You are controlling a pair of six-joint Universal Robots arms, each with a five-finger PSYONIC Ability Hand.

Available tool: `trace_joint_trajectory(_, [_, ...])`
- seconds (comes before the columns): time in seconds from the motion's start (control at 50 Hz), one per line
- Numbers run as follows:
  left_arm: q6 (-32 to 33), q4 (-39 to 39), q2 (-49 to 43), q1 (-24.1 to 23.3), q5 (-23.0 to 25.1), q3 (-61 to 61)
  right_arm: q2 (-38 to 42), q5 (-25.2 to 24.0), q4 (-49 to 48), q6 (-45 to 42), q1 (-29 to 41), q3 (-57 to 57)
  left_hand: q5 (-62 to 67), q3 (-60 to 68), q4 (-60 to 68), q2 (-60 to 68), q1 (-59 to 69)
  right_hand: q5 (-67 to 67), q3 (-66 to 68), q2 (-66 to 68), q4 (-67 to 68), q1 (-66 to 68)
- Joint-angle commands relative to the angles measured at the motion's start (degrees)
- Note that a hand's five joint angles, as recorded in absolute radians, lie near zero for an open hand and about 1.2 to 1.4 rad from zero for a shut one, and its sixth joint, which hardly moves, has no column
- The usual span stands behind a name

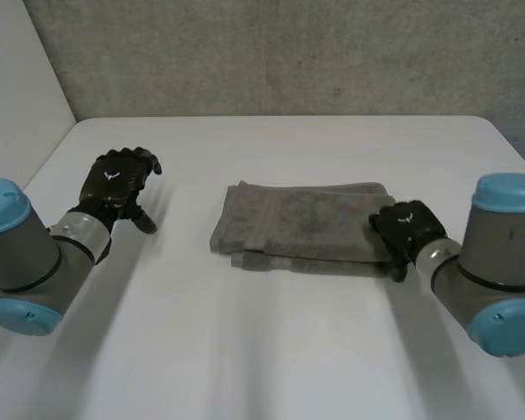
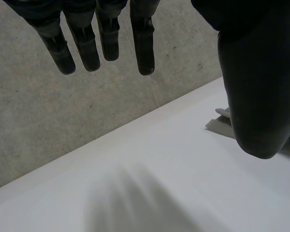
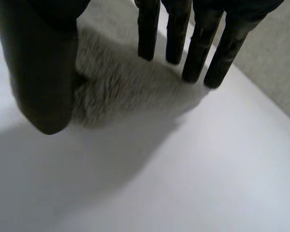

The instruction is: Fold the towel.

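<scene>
Head view: a white worktop (image 1: 271, 350) before a grey, rough wall (image 1: 271, 52). A grey towel (image 1: 302, 226) lies flat near the middle of the worktop, already folded into a layered rectangle; a lower layer juts out along its near edge.

The right arm (image 1: 494, 271) ends in the right hand (image 1: 407, 227), which sits at the towel's right edge. Right wrist view: the right hand (image 3: 43, 63) has its fingers (image 3: 198, 53) straight and slightly spread, with the thumb held well apart from them. The towel (image 3: 121, 87) lies under the palm and fingers. Nothing is pinched. Whether the fingertips touch the cloth cannot be told.

The left arm (image 1: 26, 254) ends in the left hand (image 1: 114, 184), which is well apart from the towel, on its left side. Left wrist view: the left hand (image 2: 256, 72) has straight, relaxed fingers (image 2: 144, 43) and a separate thumb, and it holds nothing. A corner of the towel (image 2: 217, 124) shows beside the thumb, on the worktop (image 2: 159, 183) below the wall (image 2: 38, 121).
</scene>
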Motion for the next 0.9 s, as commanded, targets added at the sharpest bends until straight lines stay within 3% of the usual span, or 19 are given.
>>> trace_joint_trajectory(0.02, [0.0, 0.0, -0.3, -0.3, 0.0, -0.1, 2.2, -1.1, -4.0, -0.5, -2.2, 1.2, -1.4, -3.8, -3.7, -3.1, -3.7, 34.2, 34.9, 34.3, 34.9, 34.6])
trace_joint_trajectory(0.04, [0.0, 0.0, -0.3, -0.3, 0.0, -0.1, 2.0, -1.1, -4.1, -0.6, -2.7, 0.7, -1.4, -3.8, -3.7, -3.1, -3.7, 46.6, 47.4, 46.8, 47.4, 47.1])
trace_joint_trajectory(0.08, [0.0, 0.1, -0.1, -0.4, 0.0, -0.6, 1.4, -1.2, -4.2, -0.7, -3.0, 0.1, -1.4, -3.8, -3.7, -3.1, -3.7, 54.7, 55.4, 54.8, 55.5, 55.1])
trace_joint_trajectory(0.22, [0.0, 0.4, 0.3, -0.5, 0.0, -0.7, -2.6, -1.2, -3.9, 0.0, -0.9, -6.3, -1.4, -3.8, -3.7, -3.1, -3.7, 54.8, 55.5, 54.9, 55.5, 55.2])
trace_joint_trajectory(0.32, [0.0, 0.4, 0.7, -0.6, -0.1, -0.7, -1.7, -1.2, -0.5, -0.2, 7.9, -15.9, -1.6, -4.0, -3.8, -3.3, -3.9, 54.8, 55.5, 54.9, 55.5, 55.2])
trace_joint_trajectory(0.42, [-0.1, 0.4, 1.3, -0.6, -0.3, -0.7, 7.7, -1.3, 6.8, -0.8, 20.1, -29.3, -1.6, -4.0, -3.8, -3.3, -3.9, 54.8, 55.5, 54.9, 55.5, 55.2])
trace_joint_trajectory(0.54, [-0.1, 0.6, 2.3, -0.6, -0.2, -1.2, 16.0, -0.8, 8.7, -0.8, 26.7, -35.6, -1.8, -4.2, -4.0, -3.4, -4.0, 54.8, 55.5, 54.9, 55.5, 55.2])
trace_joint_trajectory(0.56, [-0.1, 0.6, 2.3, -0.5, -0.2, -1.3, 17.9, -0.5, 9.0, -0.8, 27.7, -36.3, -1.9, -4.3, -4.2, -3.6, -4.2, 35.5, 36.3, 35.7, 36.3, 36.0])
trace_joint_trajectory(0.58, [-0.1, 0.6, 2.3, -0.5, -0.2, -1.3, 19.0, 0.2, 9.0, -0.6, 28.2, -36.5, -1.9, -4.3, -4.2, -3.6, -4.2, 0.3, 1.1, 0.5, 1.1, 0.8])
trace_joint_trajectory(0.6, [-0.1, 0.6, 2.3, -0.5, -0.1, -1.3, 19.0, 0.2, 9.0, -0.6, 28.2, -36.5, -1.9, -4.3, -4.2, -3.6, -4.2, 0.0, 0.7, 0.1, 0.8, 0.5])
trace_joint_trajectory(0.62, [-0.1, 0.6, 2.3, -0.5, -0.1, -1.3, 19.0, 1.6, 9.0, -0.6, 28.2, -36.0, -2.1, -4.5, -4.3, -3.8, -4.4, -15.2, -14.5, -15.1, -14.5, -14.8])
trace_joint_trajectory(0.68, [-0.2, 0.6, 2.7, -0.6, 0.0, -0.9, 17.6, 4.3, 9.1, -0.1, 27.6, -34.4, -2.1, -4.5, -4.3, -3.8, -4.4, -15.2, -14.5, -15.1, -14.5, -14.8])
trace_joint_trajectory(0.8, [-0.8, 0.6, 3.1, -1.1, 0.1, 1.4, 10.7, 5.3, 8.8, 0.1, 25.3, -29.5, -1.9, -4.3, -4.2, -3.6, -4.2, -15.2, -14.5, -15.1, -14.5, -14.8])
trace_joint_trajectory(0.9, [-1.0, -0.4, 2.2, -4.8, 0.1, 7.5, 1.9, 5.3, 8.1, 3.8, 21.0, -22.1, -0.9, -3.3, -3.2, -2.6, -3.2, -15.2, -14.5, -15.1, -14.5, -14.8])
